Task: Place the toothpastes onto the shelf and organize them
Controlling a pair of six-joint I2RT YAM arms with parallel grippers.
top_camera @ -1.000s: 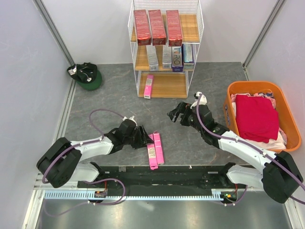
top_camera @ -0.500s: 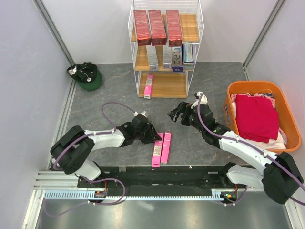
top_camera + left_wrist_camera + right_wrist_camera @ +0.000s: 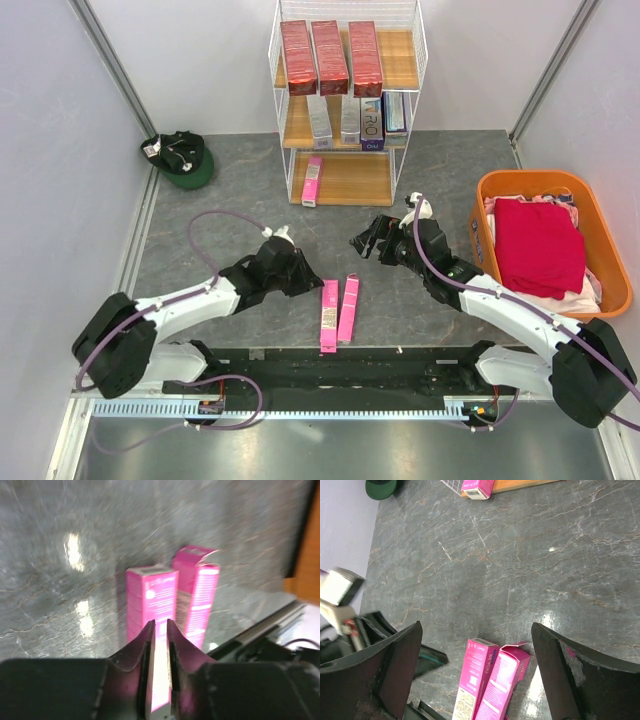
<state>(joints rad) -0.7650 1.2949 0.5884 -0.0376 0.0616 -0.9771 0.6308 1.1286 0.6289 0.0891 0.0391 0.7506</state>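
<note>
Two bright pink toothpaste boxes (image 3: 329,315) (image 3: 348,308) lie side by side on the grey table, near the front rail. They also show in the left wrist view (image 3: 150,597) (image 3: 200,595) and the right wrist view (image 3: 476,680) (image 3: 506,680). My left gripper (image 3: 305,280) (image 3: 160,622) is shut to a thin slit and holds nothing, just left of the boxes' far ends. My right gripper (image 3: 366,240) (image 3: 476,626) is wide open and empty above the table behind the boxes. The shelf (image 3: 365,182) holds three dark red boxes (image 3: 329,55) on top, silver and blue boxes (image 3: 350,118) in the middle and one pink box (image 3: 312,180) on the bottom board.
An orange tub (image 3: 480,215) with red cloth stands at the right. A green cap (image 3: 182,158) lies at the far left. A black rail (image 3: 340,360) runs along the near edge. Grey walls close both sides.
My left gripper pushed the two pink boxes to the right and turned them a little, then drew back to the left. The right arm has barely moved.
</note>
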